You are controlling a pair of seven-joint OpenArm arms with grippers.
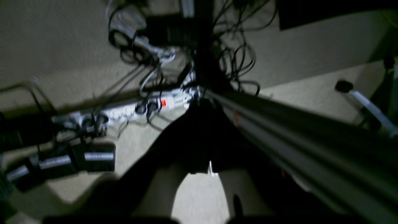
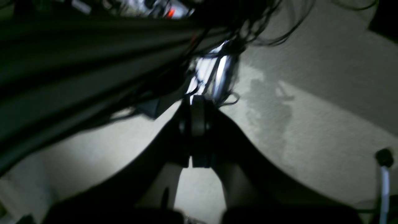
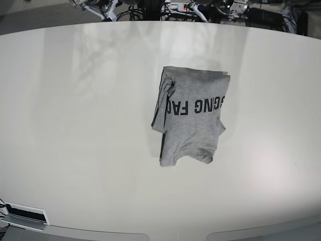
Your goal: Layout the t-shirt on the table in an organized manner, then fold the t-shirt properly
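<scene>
The t-shirt (image 3: 190,115) is soft grey cloth with a speckled, matt look and black printed letters; the table (image 3: 80,125) is smooth, shiny and off-white; the floor (image 1: 46,40) looks like rough, matt carpet; the power strip (image 1: 136,107) looks like white plastic.

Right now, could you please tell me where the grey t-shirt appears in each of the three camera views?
Base: the t-shirt lies flat on the table, right of centre, black lettering showing.
Left wrist: not in it; only floor, cables and a white power strip.
Right wrist: not in it; only floor and cables.
Shared landmark: that power strip with its red switch also shows along the base view's top edge, and probably the right wrist view's.
</scene>
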